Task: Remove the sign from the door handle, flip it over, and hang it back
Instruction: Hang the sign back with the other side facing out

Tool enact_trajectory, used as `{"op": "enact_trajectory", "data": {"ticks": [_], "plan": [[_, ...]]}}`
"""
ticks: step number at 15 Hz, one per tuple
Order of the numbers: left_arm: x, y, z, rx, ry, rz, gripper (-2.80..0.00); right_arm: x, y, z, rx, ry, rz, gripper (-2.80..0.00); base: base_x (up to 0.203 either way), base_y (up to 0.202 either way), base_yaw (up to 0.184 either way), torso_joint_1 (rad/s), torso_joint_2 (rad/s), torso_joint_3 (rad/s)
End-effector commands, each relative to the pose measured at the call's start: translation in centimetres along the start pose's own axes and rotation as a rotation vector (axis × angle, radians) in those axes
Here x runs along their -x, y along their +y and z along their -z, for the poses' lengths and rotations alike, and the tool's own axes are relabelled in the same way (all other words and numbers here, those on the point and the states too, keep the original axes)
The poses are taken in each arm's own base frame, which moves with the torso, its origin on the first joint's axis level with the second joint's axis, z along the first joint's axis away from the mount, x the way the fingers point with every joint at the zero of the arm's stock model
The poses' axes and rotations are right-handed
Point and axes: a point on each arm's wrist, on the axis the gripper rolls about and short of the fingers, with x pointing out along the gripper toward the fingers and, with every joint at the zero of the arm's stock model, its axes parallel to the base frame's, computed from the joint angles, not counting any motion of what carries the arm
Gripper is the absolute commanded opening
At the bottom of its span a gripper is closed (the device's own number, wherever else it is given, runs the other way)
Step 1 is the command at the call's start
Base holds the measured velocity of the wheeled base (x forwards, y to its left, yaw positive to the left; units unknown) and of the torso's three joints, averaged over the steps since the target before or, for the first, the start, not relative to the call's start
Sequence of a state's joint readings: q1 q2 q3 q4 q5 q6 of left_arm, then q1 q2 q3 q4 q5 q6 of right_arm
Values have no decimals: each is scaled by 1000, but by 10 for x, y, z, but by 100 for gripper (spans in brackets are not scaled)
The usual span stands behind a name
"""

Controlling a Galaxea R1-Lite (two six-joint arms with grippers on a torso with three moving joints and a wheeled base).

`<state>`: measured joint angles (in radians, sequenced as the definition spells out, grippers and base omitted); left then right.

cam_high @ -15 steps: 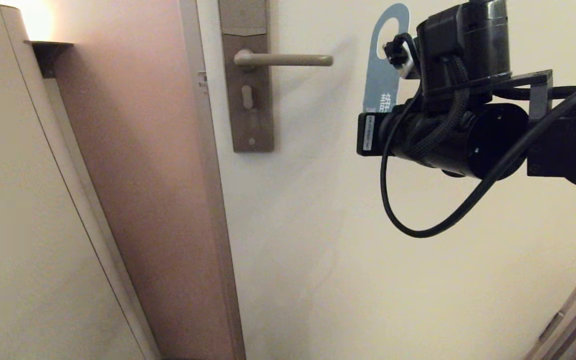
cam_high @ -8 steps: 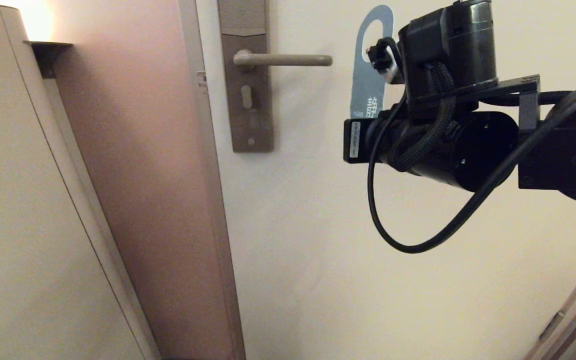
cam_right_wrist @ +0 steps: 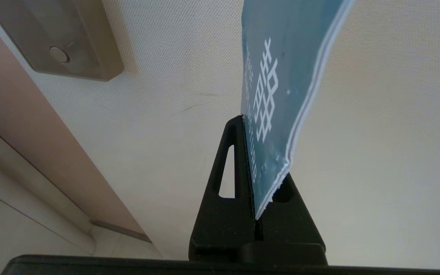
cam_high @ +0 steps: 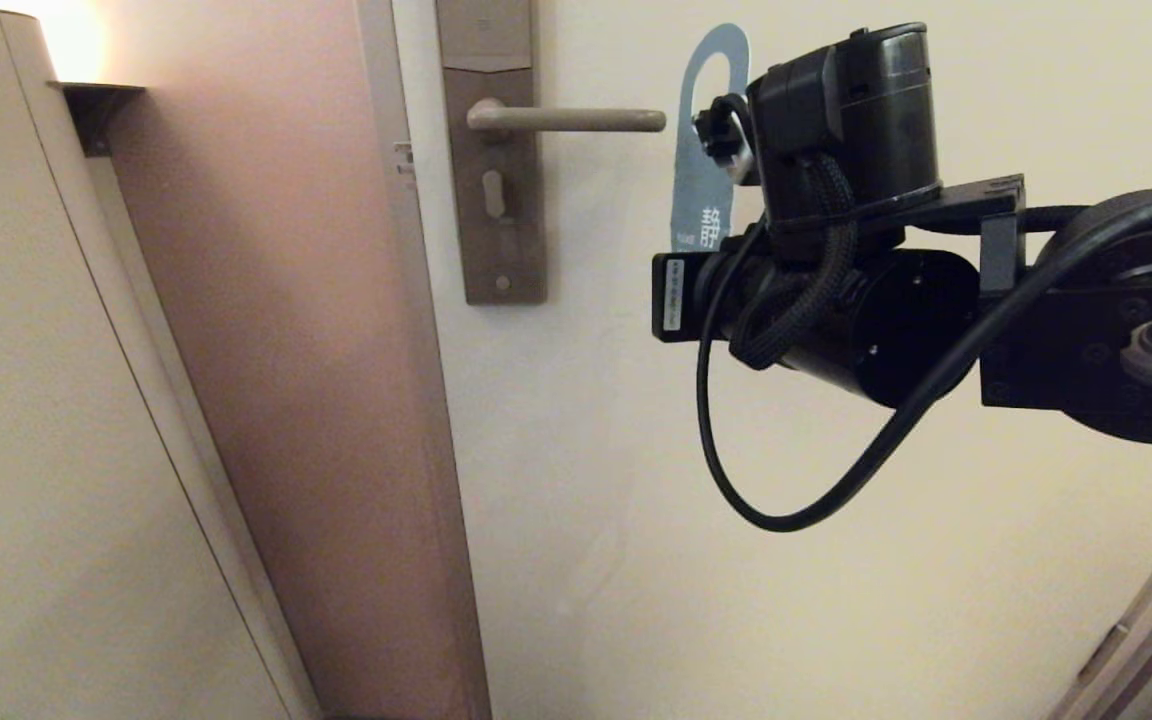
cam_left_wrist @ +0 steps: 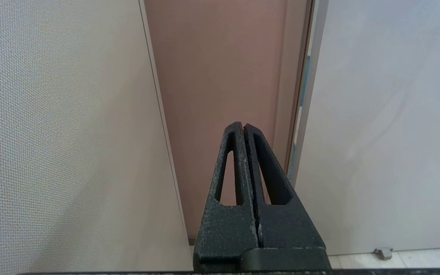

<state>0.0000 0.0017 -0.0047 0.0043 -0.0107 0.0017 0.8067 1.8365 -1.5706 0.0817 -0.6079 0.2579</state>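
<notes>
Against the pale door (cam_high: 736, 550), which fills most of the head view, the right arm reaches in from three o'clock, its forearm roughly level and the wrist camera housing riding on top. The backplate (cam_high: 491, 200) stands at eleven o'clock with the door handle (cam_high: 576, 120) running from it toward three o'clock, its free tip bare. The sign (cam_high: 701, 180) stands upright just beside that tip, at its three o'clock side, apart from it, oval hole uppermost and near the lever's level. The right gripper (cam_right_wrist: 252, 168) has its fingers pinched on the sign's lower end, blue printed face showing in the right wrist view. The left gripper (cam_left_wrist: 245, 168) is parked low with its fingers pressed together on nothing, facing the door frame.

The step in hand looks like the re-hanging: the card is off the lever and carried near it. The next move likely calls for lining the hole up with the lever's tip and sliding it on toward nine o'clock without the card flexing or twisting in the grip.
</notes>
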Motion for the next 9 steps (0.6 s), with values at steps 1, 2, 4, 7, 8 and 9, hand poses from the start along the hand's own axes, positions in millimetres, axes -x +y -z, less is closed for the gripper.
{"op": "enact_trajectory", "data": {"ticks": [1, 2, 4, 7, 8, 9], "plan": [[0, 0, 0, 0, 0, 0, -280, -2, 4, 4, 6, 8, -1, -280, 0, 0, 0, 0, 0, 0], [0, 0, 0, 0, 0, 0, -280, -3, 4, 4, 4, 5, -2, -280, 0, 0, 0, 0, 0, 0], [0, 0, 0, 0, 0, 0, -280, -7, 7, 3, -2, -3, -4, -280, 0, 0, 0, 0, 0, 0], [0, 0, 0, 0, 0, 0, -280, -12, 12, 2, -5, -10, -8, -280, 0, 0, 0, 0, 0, 0], [0, 0, 0, 0, 0, 0, -280, -12, 13, 2, -4, -9, -10, -280, 0, 0, 0, 0, 0, 0], [0, 0, 0, 0, 0, 0, -280, -13, 14, 3, -3, -6, -11, -280, 0, 0, 0, 0, 0, 0]]}}
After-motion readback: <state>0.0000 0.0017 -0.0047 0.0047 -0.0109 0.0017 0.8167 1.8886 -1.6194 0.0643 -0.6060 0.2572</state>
